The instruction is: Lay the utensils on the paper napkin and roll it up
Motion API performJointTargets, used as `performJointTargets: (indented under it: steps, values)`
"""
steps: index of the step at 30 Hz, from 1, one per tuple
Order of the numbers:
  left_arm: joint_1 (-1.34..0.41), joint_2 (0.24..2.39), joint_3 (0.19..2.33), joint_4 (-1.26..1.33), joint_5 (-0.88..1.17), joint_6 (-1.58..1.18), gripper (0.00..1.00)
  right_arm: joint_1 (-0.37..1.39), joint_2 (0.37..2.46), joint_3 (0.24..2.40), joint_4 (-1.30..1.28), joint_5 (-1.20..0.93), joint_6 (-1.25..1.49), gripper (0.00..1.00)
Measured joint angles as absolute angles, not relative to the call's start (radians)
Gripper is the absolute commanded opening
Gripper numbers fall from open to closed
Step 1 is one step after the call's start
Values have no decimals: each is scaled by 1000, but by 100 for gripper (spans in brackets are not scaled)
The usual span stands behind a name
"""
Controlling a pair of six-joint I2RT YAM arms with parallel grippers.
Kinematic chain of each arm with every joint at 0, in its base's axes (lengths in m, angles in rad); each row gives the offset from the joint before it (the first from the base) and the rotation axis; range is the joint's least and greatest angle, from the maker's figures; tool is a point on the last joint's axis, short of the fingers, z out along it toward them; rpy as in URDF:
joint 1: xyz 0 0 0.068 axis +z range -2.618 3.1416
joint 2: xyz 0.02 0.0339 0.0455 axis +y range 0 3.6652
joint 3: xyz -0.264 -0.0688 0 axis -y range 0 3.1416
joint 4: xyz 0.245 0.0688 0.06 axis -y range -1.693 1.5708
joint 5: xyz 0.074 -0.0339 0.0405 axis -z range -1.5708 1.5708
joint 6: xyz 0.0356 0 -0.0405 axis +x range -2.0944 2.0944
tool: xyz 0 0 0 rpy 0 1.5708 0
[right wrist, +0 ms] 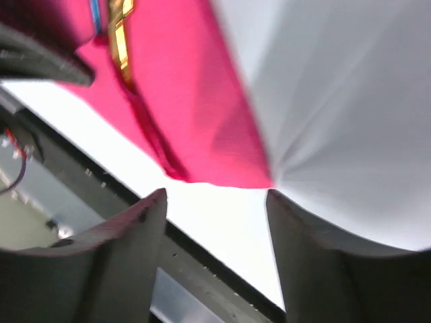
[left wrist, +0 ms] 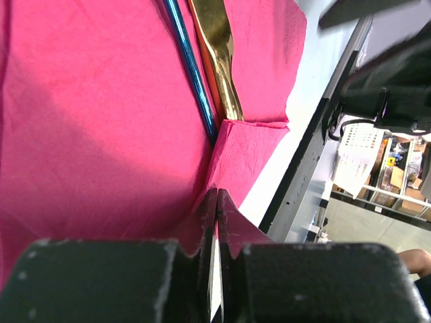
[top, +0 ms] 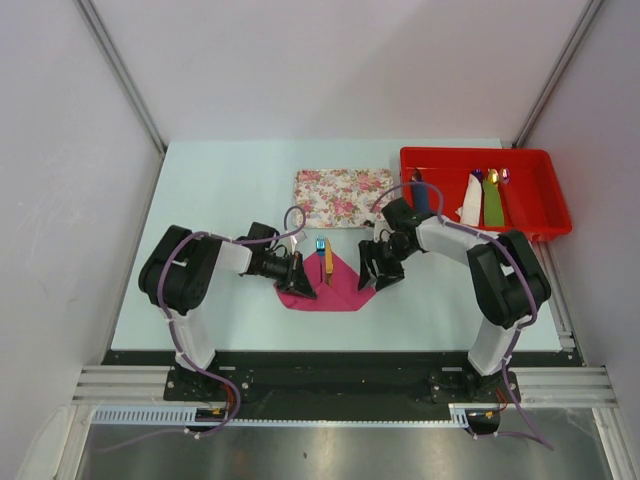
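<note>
The magenta paper napkin [top: 335,292] lies at the table's middle between both arms, its near corner folded over. On it lie the gold knife [top: 328,262] and the teal fork [top: 320,245], side by side. In the left wrist view the knife [left wrist: 219,54] and the fork [left wrist: 192,74] run into the napkin's [left wrist: 101,101] fold. My left gripper [left wrist: 217,195] is shut on the napkin's left edge, which rises up to its tips. My right gripper [right wrist: 215,195] stands open just off the napkin's [right wrist: 202,101] right edge, with nothing between its fingers.
A floral tray [top: 343,197] sits just behind the napkin. A red bin [top: 480,153] at the back right holds rolled bundles [top: 482,200]. The table's near edge and black frame rail lie close below both grippers.
</note>
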State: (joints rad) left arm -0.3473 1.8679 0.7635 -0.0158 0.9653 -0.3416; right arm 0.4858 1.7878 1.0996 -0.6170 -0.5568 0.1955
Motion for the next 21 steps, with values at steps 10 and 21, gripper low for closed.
performJointTargets:
  steps: [10, 21]
  values:
    - [-347, 1871, 764, -14, 969, -345, 6, 456, 1819, 1106, -619, -487, 240, 68]
    - [-347, 1872, 764, -11, 970, -351, 6, 441, 1941, 1106, -502, -797, 325, 48]
